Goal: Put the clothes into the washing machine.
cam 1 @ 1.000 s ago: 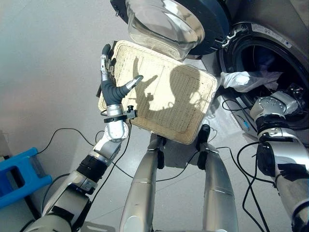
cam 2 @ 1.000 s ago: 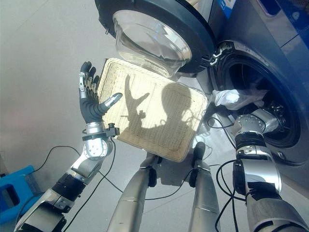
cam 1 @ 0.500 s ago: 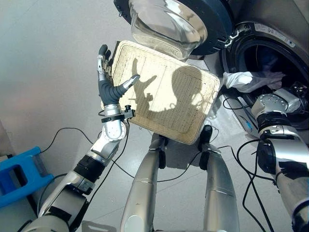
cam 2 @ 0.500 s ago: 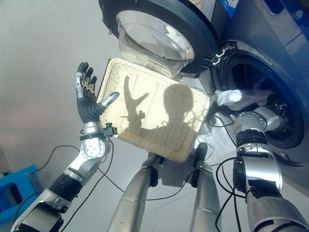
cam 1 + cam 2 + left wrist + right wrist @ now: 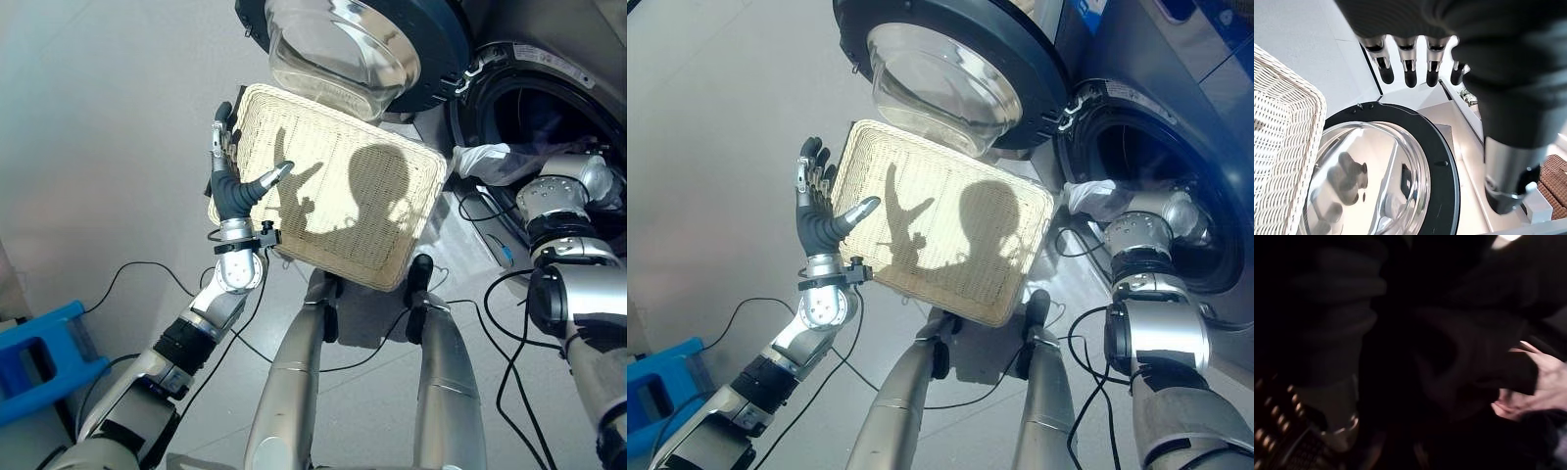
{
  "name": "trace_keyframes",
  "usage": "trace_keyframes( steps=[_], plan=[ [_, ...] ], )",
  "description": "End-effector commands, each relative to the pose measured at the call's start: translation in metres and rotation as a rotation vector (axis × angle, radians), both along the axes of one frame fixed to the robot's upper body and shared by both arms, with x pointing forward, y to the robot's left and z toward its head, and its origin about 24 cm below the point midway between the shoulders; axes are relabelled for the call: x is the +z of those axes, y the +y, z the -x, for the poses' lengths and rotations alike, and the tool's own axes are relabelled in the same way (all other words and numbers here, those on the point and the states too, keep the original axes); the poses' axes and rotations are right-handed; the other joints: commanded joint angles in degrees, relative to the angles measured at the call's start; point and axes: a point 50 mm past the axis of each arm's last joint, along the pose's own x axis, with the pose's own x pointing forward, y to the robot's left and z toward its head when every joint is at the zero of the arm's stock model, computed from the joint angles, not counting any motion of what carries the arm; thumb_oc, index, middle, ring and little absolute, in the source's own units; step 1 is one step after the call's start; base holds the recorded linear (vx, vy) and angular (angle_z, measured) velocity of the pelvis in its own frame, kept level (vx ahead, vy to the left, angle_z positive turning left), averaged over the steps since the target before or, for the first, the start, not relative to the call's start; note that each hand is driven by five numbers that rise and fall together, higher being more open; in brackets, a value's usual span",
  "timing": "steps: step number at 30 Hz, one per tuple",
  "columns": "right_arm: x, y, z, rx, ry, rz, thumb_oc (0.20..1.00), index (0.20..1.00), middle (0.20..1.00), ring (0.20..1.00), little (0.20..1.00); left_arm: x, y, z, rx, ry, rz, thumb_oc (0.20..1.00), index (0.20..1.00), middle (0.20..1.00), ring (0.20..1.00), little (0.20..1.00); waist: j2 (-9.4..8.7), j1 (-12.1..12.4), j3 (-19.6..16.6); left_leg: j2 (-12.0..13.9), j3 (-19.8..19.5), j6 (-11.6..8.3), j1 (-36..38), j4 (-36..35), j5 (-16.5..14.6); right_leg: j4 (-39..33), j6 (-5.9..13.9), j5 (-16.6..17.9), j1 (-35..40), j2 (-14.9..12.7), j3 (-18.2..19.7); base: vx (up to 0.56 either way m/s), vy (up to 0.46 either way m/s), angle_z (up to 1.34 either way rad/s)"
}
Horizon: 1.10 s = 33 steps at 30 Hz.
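Cloth [image 5: 1542, 391] inside drum, left hand [image 5: 227, 181] spread

Washing machines: we count one [image 5: 1176, 108], its drum opening facing us.
Machine doors: we count one [image 5: 362, 44], round, glass-bowled, swung open.
Wicker baskets: we count one [image 5: 328, 186], pale, rectangular, lying on the floor beside the door.
Garments: we count one white piece [image 5: 485, 162] hanging over the drum's lip; darker cloth lies deeper in the drum, and we cannot count its pieces.
Blue crates: we count one [image 5: 39, 357], at the scene's near left edge.
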Motion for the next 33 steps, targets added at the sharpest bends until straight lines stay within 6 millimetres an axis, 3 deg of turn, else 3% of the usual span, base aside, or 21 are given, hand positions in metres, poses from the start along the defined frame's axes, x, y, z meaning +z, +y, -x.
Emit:
trace_keyframes(
  steps=[1, 2, 5, 6, 7, 8, 9, 13, 19, 22, 24, 26, 33],
  plan=[
    [0.07, -0.033, 0.031, -0.157, 0.086, 0.298, 1.0, 1.0, 1.0, 1.0, 1.0, 0.014, -0.004, 0.011, -0.044, -0.083, 0.073, 1.0, 1.0, 1.0, 1.0, 1.0, 5.49, -1.2, -1.4, -4.1, 1.0, -0.72, 2.3, 3.1, -7.5, 3.4, 3.04, -2.3, 1.5, -0.4, -6.0, 0.0, 0.0, 0.0],
    [0.073, -0.032, 0.028, -0.145, 0.242, 0.373, 1.0, 1.0, 1.0, 1.0, 1.0, 0.014, -0.004, 0.012, -0.049, -0.08, 0.072, 1.0, 1.0, 1.0, 1.0, 1.0, 5.5, -1.0, -1.4, -4.1, 1.0, -0.61, 2.1, 3.4, -7.6, 3.5, 2.98, -2.3, 1.4, -0.4, -6.0, 0.0, 0.0, 0.0],
    [0.078, -0.03, 0.026, -0.145, 0.324, 0.429, 1.0, 1.0, 1.0, 1.0, 1.0, 0.014, -0.004, 0.012, -0.051, -0.08, 0.075, 1.0, 1.0, 1.0, 1.0, 1.0, 5.62, -1.0, -1.4, -4.1, 1.0, -0.54, 2.1, 3.5, -7.7, 3.6, 2.94, -2.3, 1.3, -0.5, -6.0, 0.0, 0.002, 0.01],
    [0.079, -0.028, 0.021, -0.154, 0.606, 0.574, 1.0, 1.0, 1.0, 1.0, 1.0, 0.014, -0.002, 0.013, -0.053, -0.082, 0.08, 1.0, 1.0, 1.0, 1.0, 1.0, 5.66, -0.9, -1.4, -4.1, 1.0, -0.36, 1.8, 3.8, -7.7, 4.0, 3.03, -2.3, 1.0, -0.5, -6.1, 0.0, 0.006, 0.03],
    [0.079, -0.028, 0.021, -0.154, 0.606, 0.574, 1.0, 1.0, 1.0, 1.0, 1.0, 0.014, -0.002, 0.013, -0.053, -0.082, 0.08, 1.0, 1.0, 1.0, 1.0, 1.0, 5.66, -0.9, -1.4, -4.1, 1.0, -0.36, 1.8, 3.8, -7.7, 4.0, 3.03, -2.3, 1.0, -0.5, -6.1, -0.01, -0.006, 0.04],
    [0.075, -0.027, 0.017, -0.141, 0.76, 0.661, 1.0, 1.0, 1.0, 1.0, 1.0, 0.011, -0.001, 0.014, -0.055, -0.086, 0.076, 1.0, 1.0, 1.0, 1.0, 1.0, 5.29, -0.7, -1.4, -4.0, 0.9, -0.24, 1.5, 4.0, -7.8, 3.9, 3.04, -2.2, 0.7, -0.6, -6.2, 0.0, 0.0, 0.0],
    [0.075, -0.027, 0.016, -0.13, 0.798, 0.679, 1.0, 1.0, 1.0, 1.0, 1.0, 0.011, -0.001, 0.014, -0.054, -0.087, 0.079, 1.0, 1.0, 1.0, 1.0, 1.0, 5.36, -0.8, -1.4, -4.0, 1.0, -0.23, 1.4, 4.0, -7.9, 4.0, 3.05, -2.3, 0.7, -0.6, -6.1, 0.0, 0.0, 0.0],
    [0.051, -0.023, 0.003, -0.085, 1.226, 0.891, 1.0, 1.0, 1.0, 1.0, 1.0, 0.008, -0.001, 0.014, -0.06, -0.097, 0.082, 1.0, 1.0, 1.0, 1.0, 1.0, 5.16, -0.7, -1.4, -3.8, 1.2, 0.13, 1.3, 3.7, -7.7, 3.6, 2.91, -2.1, 0.7, -0.4, -6.6, 0.0, 0.0, 0.0],
    [0.019, -0.016, -0.006, -0.106, 1.573, 1.06, 1.0, 1.0, 1.0, 1.0, 1.0, 0.004, -0.006, 0.014, -0.074, -0.1, 0.076, 1.0, 1.0, 1.0, 1.0, 1.0, 5.06, -0.4, -1.4, -3.8, 1.0, 0.42, 1.8, 3.2, -7.8, 3.0, 2.99, -2.1, 1.6, -0.6, -7.3, -0.01, -0.012, 0.03],
    [0.001, -0.009, -0.011, -0.096, 1.672, 1.121, 1.0, 1.0, 1.0, 1.0, 1.0, 0.0, -0.013, 0.013, -0.088, -0.098, 0.062, 1.0, 1.0, 1.0, 1.0, 1.0, 5.05, -0.1, -1.4, -3.8, 1.0, 0.57, 2.1, 3.0, -7.8, 2.8, 2.96, -2.1, 2.0, -0.6, -7.7, -0.01, -0.037, 0.04],
    [0.001, -0.009, -0.011, -0.096, 1.676, 1.124, 1.0, 1.0, 1.0, 1.0, 1.0, 0.0, -0.013, 0.013, -0.088, -0.097, 0.061, 1.0, 1.0, 1.0, 1.0, 1.0, 5.06, -0.1, -1.4, -3.8, 0.9, 0.57, 2.1, 3.0, -7.8, 2.8, 2.96, -2.1, 2.1, -0.7, -7.7, 0.0, -0.005, 0.02],
    [-0.02, 0.004, -0.016, -0.106, 1.724, 1.198, 1.0, 1.0, 1.0, 1.0, 1.0, -0.005, -0.02, 0.011, -0.088, -0.089, 0.055, 1.0, 1.0, 1.0, 1.0, 1.0, 5.07, 0.0, -1.4, -3.9, 0.9, 0.84, 2.6, 2.4, -7.7, 2.1, 2.97, -1.9, 2.5, -0.6, -8.0, -0.02, -0.007, 0.04],
    [-0.048, 0.022, -0.015, -0.196, 1.744, 1.177, 1.0, 1.0, 1.0, 1.0, 1.0, -0.017, -0.029, 0.007, -0.074, -0.052, 0.028, 1.0, 1.0, 1.0, 1.0, 1.0, 4.9, -0.3, -1.4, -4.1, 0.6, 0.89, 3.6, 1.9, -7.9, 1.5, 3.1, -2.0, 3.7, -0.3, -7.7, -0.01, 0.008, 0.03]
  ],
)
